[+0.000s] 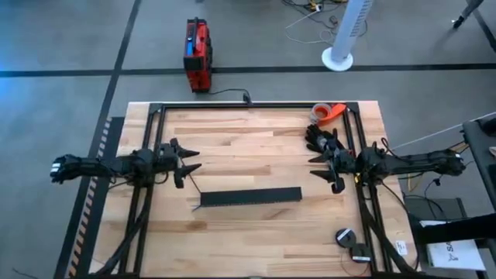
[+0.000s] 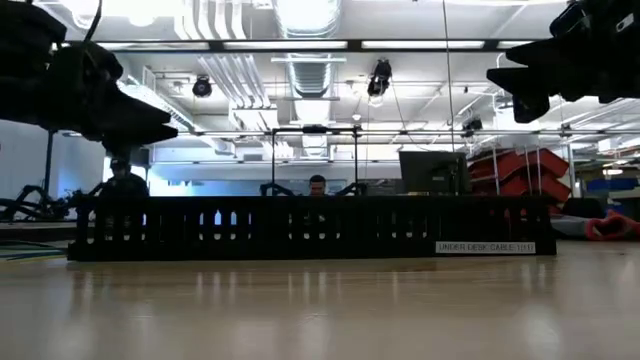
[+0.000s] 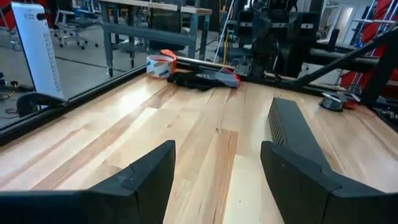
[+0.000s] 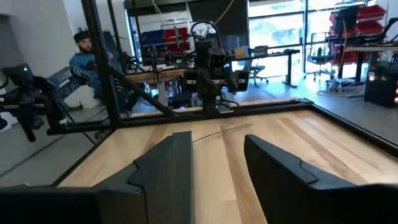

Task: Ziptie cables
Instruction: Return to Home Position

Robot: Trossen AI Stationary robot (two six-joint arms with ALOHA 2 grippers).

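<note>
A long black slotted rail (image 1: 249, 198) lies flat on the wooden table near its middle. One thin strand (image 1: 194, 187) lies on the wood by the rail's left end and also shows in the right wrist view (image 4: 221, 132). A dark bundle (image 1: 321, 139) with a red tip (image 3: 202, 79) lies at the far right; whether it is the cables I cannot tell. My left gripper (image 1: 190, 157) hovers open, left of the rail. My right gripper (image 1: 316, 167) hovers open on the rail's right, facing the left one. Neither has anything between its fingers.
An orange tape roll (image 1: 329, 112) sits at the far right corner. Two small round objects (image 1: 350, 242) lie near the front right. A black frame (image 1: 256, 106) edges the table. A red box (image 1: 198, 54) with a black cord stands on the floor beyond.
</note>
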